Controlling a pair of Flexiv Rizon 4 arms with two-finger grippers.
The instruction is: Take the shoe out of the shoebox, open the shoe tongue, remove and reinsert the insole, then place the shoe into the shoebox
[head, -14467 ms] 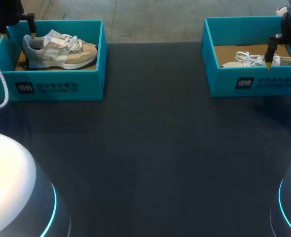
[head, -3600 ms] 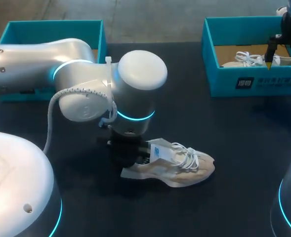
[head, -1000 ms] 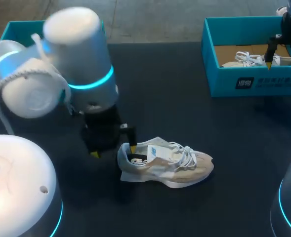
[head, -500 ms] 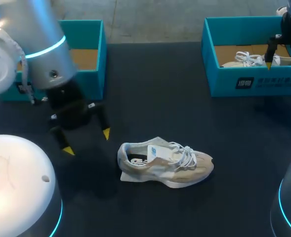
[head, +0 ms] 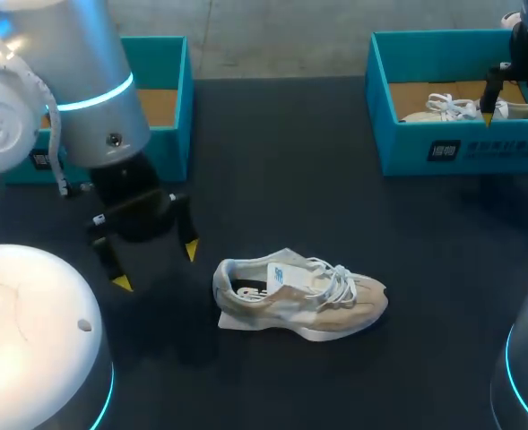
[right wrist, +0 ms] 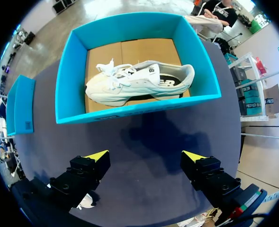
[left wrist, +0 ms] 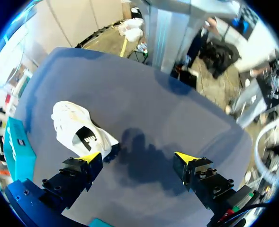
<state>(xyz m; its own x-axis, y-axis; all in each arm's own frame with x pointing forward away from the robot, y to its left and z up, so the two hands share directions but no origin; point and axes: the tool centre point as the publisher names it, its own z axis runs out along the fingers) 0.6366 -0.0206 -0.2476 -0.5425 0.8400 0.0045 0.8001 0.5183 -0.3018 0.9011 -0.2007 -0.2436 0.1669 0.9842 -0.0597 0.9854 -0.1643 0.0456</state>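
Observation:
A beige shoe (head: 299, 300) with white laces lies on its sole on the dark table, toe to the right, tongue label showing. My left gripper (head: 156, 266) hovers open to the left of its heel, apart from it and holding nothing. In the left wrist view the shoe (left wrist: 75, 127) lies ahead of and beside the open left gripper (left wrist: 138, 158). The left shoebox (head: 169, 143) behind it holds only its cardboard floor. My right gripper (head: 517, 115) stands open in front of the right shoebox (head: 452, 148). In the right wrist view that gripper (right wrist: 145, 156) is open above the table, just short of that shoebox (right wrist: 134, 111).
A white shoe (right wrist: 139, 82) lies inside the right shoebox, also visible as white shoe (head: 443, 109). The left arm's large body (head: 75, 81) hangs over the table's left side. Dark tabletop (head: 335, 206) spreads between the two boxes.
My left gripper has drawn back from the shoe's heel to the left and stays open. The shoe has stayed in place. The right arm has not moved.

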